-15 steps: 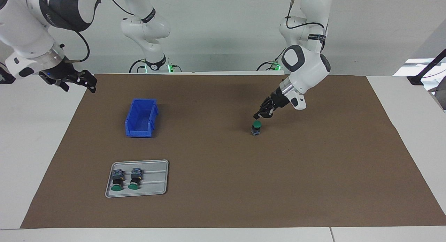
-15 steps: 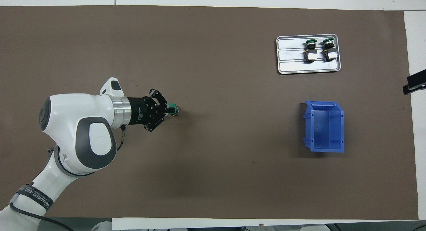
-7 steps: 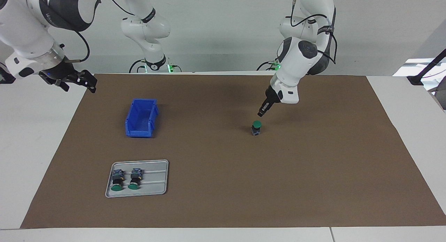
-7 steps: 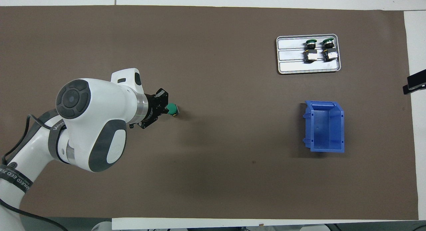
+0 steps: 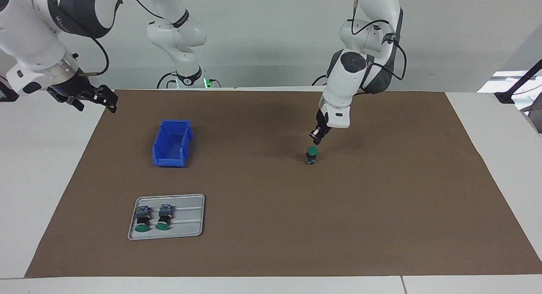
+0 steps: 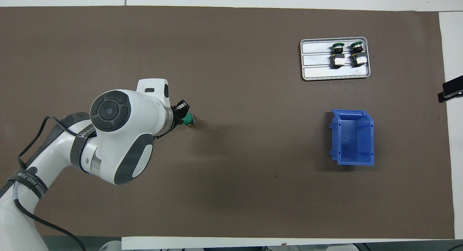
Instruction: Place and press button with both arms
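Observation:
A green-capped button [image 5: 311, 155] stands upright on the brown mat [image 5: 381, 201] toward the left arm's end; it also shows in the overhead view [image 6: 188, 120]. My left gripper [image 5: 316, 140] points down just above its cap, shut and empty, with a small gap to the cap. In the overhead view the left gripper [image 6: 181, 112] partly covers the button. My right gripper [image 5: 109, 104] waits in the air over the mat's corner at the right arm's end and holds nothing. Only its fingertip shows at the right edge of the overhead view.
A blue bin [image 5: 171, 142] stands open on the mat toward the right arm's end, also in the overhead view [image 6: 352, 137]. Farther from the robots, a grey tray [image 5: 190, 217] holds two more green buttons [image 5: 152, 217] lying on their sides.
The left arm's wrist has turned and swung upright, so its gripper now points more steeply down over the button. The button and the right arm have not moved.

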### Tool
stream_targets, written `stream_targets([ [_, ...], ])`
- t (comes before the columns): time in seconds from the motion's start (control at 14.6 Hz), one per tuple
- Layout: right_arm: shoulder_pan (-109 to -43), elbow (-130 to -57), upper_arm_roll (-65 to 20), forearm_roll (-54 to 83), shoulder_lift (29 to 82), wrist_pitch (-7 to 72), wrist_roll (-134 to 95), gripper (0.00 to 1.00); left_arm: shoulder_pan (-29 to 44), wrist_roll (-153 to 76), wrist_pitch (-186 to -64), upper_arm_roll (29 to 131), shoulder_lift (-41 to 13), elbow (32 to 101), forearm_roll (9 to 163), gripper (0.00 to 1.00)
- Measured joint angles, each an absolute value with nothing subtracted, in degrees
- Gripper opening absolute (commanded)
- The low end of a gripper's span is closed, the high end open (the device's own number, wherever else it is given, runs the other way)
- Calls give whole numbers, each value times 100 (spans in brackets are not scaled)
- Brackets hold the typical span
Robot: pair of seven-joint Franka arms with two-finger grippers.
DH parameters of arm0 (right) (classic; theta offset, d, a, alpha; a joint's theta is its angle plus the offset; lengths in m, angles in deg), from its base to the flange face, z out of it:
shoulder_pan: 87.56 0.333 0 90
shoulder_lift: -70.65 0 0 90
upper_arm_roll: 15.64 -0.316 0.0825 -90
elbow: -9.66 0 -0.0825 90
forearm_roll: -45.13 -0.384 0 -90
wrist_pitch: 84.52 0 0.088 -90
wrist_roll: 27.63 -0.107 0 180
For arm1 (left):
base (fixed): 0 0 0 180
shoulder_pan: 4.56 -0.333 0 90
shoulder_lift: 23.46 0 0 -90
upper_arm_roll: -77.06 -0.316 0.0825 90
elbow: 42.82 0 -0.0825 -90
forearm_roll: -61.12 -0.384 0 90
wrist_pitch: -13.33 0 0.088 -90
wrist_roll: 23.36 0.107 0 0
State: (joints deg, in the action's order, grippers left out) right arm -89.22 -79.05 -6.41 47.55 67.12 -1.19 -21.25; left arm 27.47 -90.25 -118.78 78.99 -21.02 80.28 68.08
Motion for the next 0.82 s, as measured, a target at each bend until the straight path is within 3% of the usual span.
stream_targets([
  [0.82, -8922, -7905, -641, 4755, 6712, -119, -2125, 100, 2742, -8852, -12000, 7884, -1857, 7880, 6801, 0],
])
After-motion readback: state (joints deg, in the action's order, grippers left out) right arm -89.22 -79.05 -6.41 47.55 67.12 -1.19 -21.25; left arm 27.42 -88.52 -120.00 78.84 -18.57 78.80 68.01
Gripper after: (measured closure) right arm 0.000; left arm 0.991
